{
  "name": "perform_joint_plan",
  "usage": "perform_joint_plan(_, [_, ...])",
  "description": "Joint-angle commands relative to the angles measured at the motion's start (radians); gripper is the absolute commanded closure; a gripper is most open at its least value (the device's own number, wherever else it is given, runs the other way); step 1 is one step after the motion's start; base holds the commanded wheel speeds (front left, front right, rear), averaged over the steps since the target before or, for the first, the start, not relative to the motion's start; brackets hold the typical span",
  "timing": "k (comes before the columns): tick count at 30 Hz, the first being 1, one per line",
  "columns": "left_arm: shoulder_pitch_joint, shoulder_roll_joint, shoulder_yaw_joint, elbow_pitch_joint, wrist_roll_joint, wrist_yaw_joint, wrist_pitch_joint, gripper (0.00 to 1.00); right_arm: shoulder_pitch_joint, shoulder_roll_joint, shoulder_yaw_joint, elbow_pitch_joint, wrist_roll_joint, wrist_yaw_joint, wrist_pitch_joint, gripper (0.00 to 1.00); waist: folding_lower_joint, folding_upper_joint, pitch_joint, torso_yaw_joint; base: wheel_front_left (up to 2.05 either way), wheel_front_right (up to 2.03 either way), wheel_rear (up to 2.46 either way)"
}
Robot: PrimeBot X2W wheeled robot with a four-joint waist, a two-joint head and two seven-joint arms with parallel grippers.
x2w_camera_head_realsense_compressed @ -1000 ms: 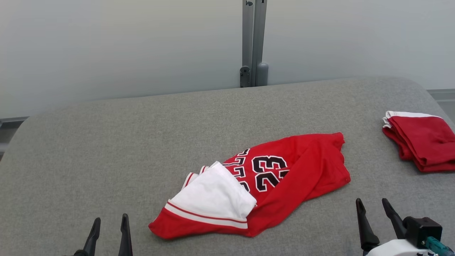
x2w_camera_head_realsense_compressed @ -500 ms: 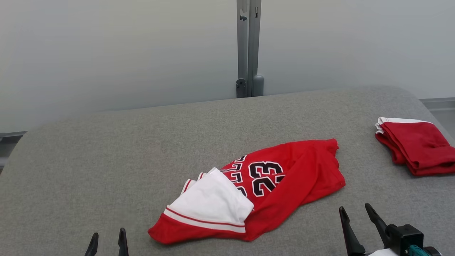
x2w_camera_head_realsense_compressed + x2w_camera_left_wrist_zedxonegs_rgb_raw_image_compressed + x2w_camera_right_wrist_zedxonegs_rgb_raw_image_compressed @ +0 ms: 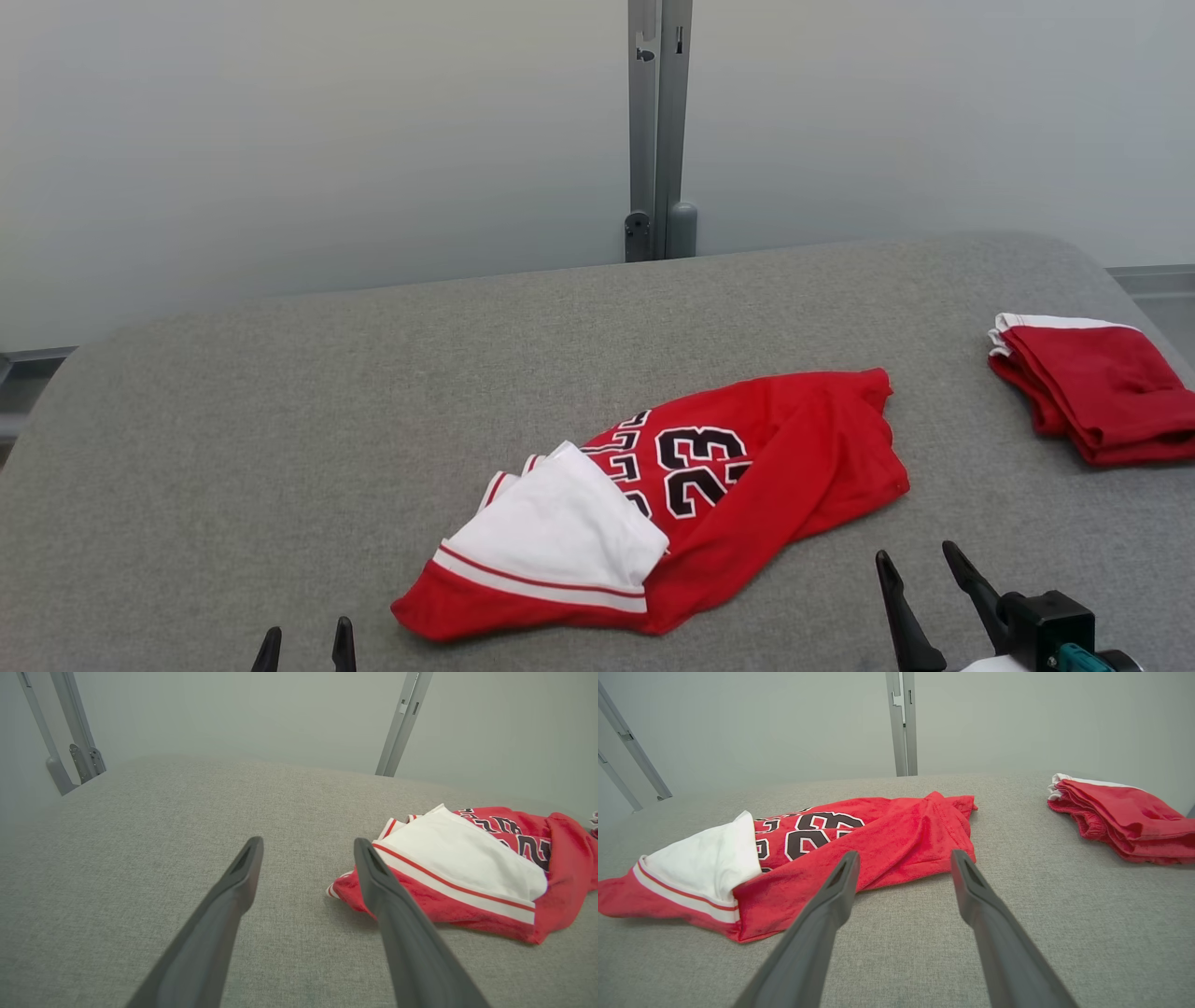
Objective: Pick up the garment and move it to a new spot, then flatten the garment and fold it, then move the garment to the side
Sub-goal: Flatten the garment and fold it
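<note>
Grey woven fabric is covering the broad table, and a pale wall is rising behind it with an upright grey metal post at its middle. Straight out from that post, toward the robot, the crumpled red mesh jersey with the black number 23 is lying in a loose heap, its white inner layer flipped out on the side left of the post. The left gripper is waiting well left of the post, jaws spread wide, grasping nothing. The right gripper is hovering right of the post, equally spread and empty, not touching the cloth. A folded red-and-white garment stack is sitting far right of the post. That jersey is looking light, limp and slightly slick, so it is likely going to sag and slide. Pinching a doubled edge, such as the striped hem or the far red corner, is looking like the safest hold.
</note>
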Motion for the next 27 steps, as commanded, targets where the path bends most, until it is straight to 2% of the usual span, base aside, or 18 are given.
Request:
perform_joint_plan(1, [0.011, 0.010, -0.003, -0.004, -0.006, -0.004, 0.001, 0.00, -0.010, -0.005, 0.002, 0.002, 0.009, -0.001, 0.000, 0.00, 0.0000, -0.0001, 0.002, -0.003, 0.00, 0.00, 0.00])
perform_joint_plan(6, [-0.029, 0.033, -0.039, -0.001, -0.018, -0.004, 0.001, 0.00, -0.029, -0.012, 0.009, 0.004, 0.018, -0.001, 0.006, 0.00, 0.0000, -0.0001, 0.011, -0.012, 0.00, 0.00, 0.00])
perform_joint_plan(10, [-0.138, 0.076, -0.124, 0.061, -0.058, -0.005, 0.022, 0.00, -0.074, -0.042, 0.031, 0.003, 0.031, -0.001, 0.042, 0.00, 0.0000, -0.0001, 0.029, -0.021, 0.00, 0.00, 0.00])
perform_joint_plan(18, [-0.409, 0.162, -0.347, 0.190, -0.246, -0.004, 0.268, 0.00, -0.170, -0.097, 0.079, -0.005, 0.059, -0.001, 0.096, 0.00, 0.0000, -0.0001, 0.082, -0.070, 0.00, 0.00, 0.00])
perform_joint_plan(27, [-0.579, 0.209, -0.475, 0.295, -0.461, -0.004, 0.461, 0.00, -0.243, -0.108, 0.132, 0.008, 0.081, -0.001, 0.096, 0.00, 0.0000, -0.0001, 0.138, -0.166, 0.00, 0.00, 0.00])
